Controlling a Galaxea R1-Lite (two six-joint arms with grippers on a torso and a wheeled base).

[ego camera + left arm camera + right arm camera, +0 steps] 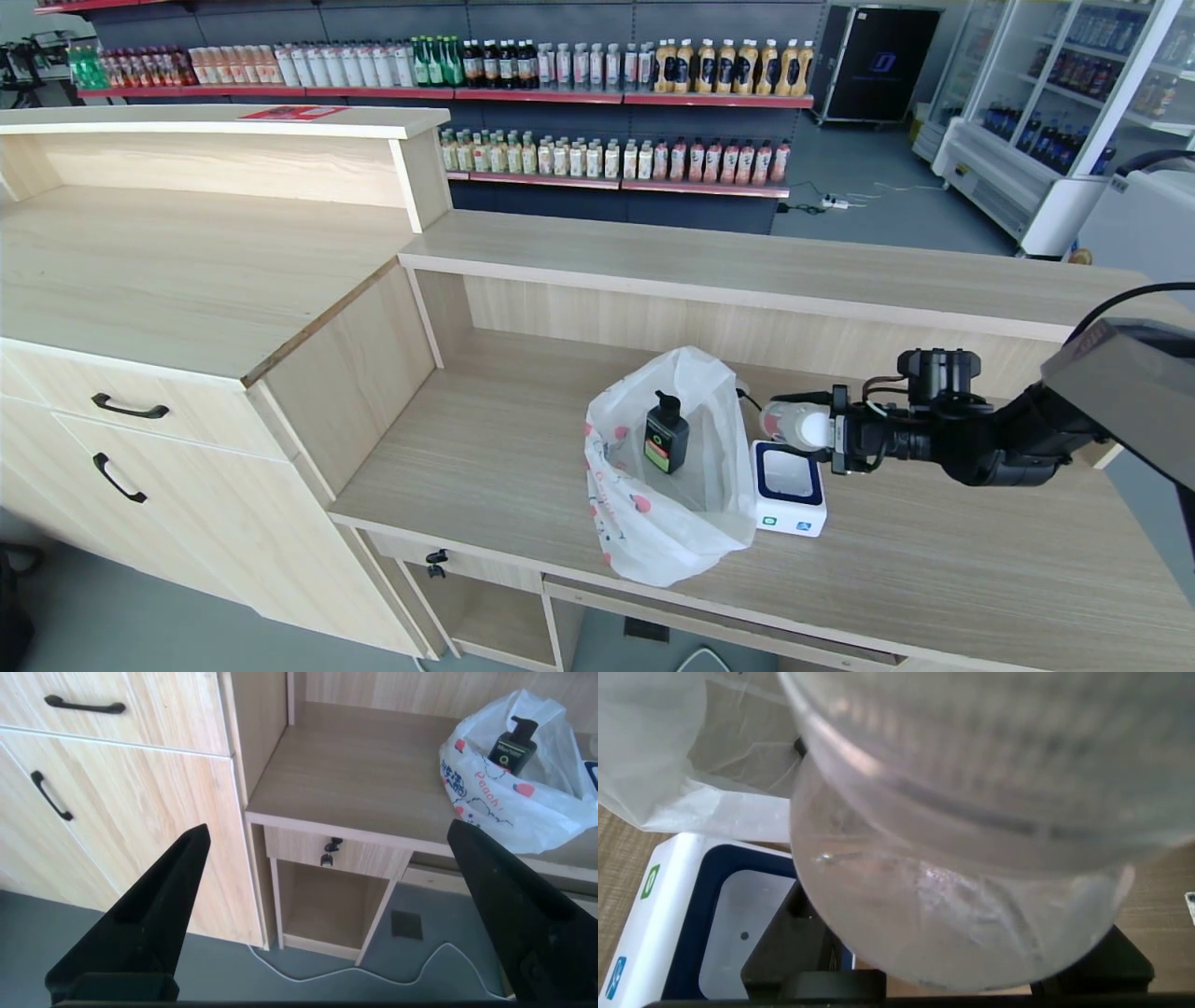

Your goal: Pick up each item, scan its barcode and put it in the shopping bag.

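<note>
A white plastic shopping bag (653,504) stands open on the lower counter with a black pump bottle (666,437) upright inside it. Right beside the bag lies a white scanner (790,478) with a blue-framed window. My right gripper (808,428) is shut on a clear bottle (782,422) with a pinkish end, held sideways just above the scanner's far edge. Up close, the bottle (971,859) hangs over the scanner (701,924), with the bag (682,756) next to it. My left gripper (327,915) is open and empty, high in front of the counter, away from the bag (523,784).
The counter (934,560) has bare wood to the right of the scanner and left of the bag. A raised ledge (747,271) runs behind it. A taller cabinet with drawers (131,411) stands on the left. Under the counter edge sits a drawer with a lock (329,849).
</note>
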